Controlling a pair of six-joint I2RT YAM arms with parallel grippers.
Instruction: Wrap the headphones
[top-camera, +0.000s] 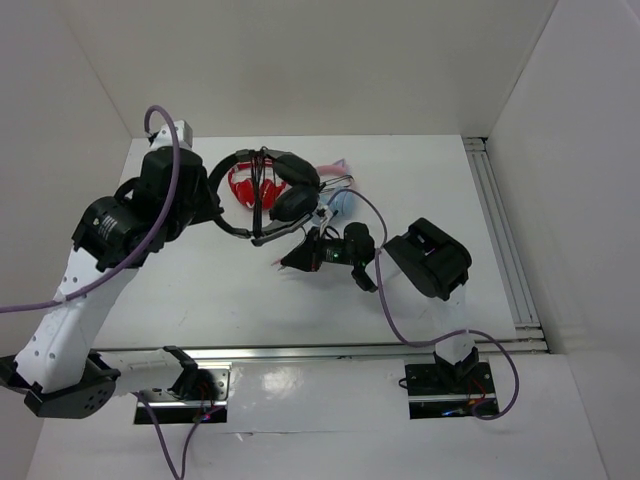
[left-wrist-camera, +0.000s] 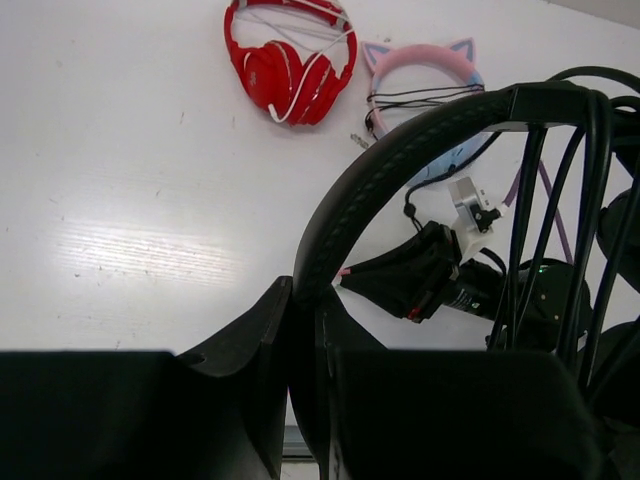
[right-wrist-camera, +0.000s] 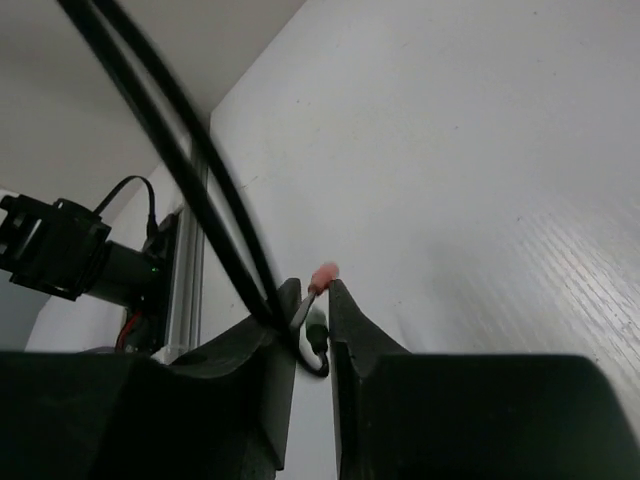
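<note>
Headphones (top-camera: 292, 203), black: left gripper (left-wrist-camera: 305, 310) clamps the headband (left-wrist-camera: 400, 150) to steady the frame, right gripper (right-wrist-camera: 312, 300) pinches the cable (right-wrist-camera: 182, 150) end, seemingly to lead it round the band.

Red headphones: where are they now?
Top view: the red headphones lie on the table at centre back, partly hidden by the black headphones, left of the cat-ear headphones.

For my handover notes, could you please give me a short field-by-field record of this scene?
headphones: black, held up by the headband
left jaws: shut on the headband
cable: several strands looped over the headband
right jaws: closed on the cable near its plug end
others: red headphones and cat-ear headphones, lying on the table
</note>
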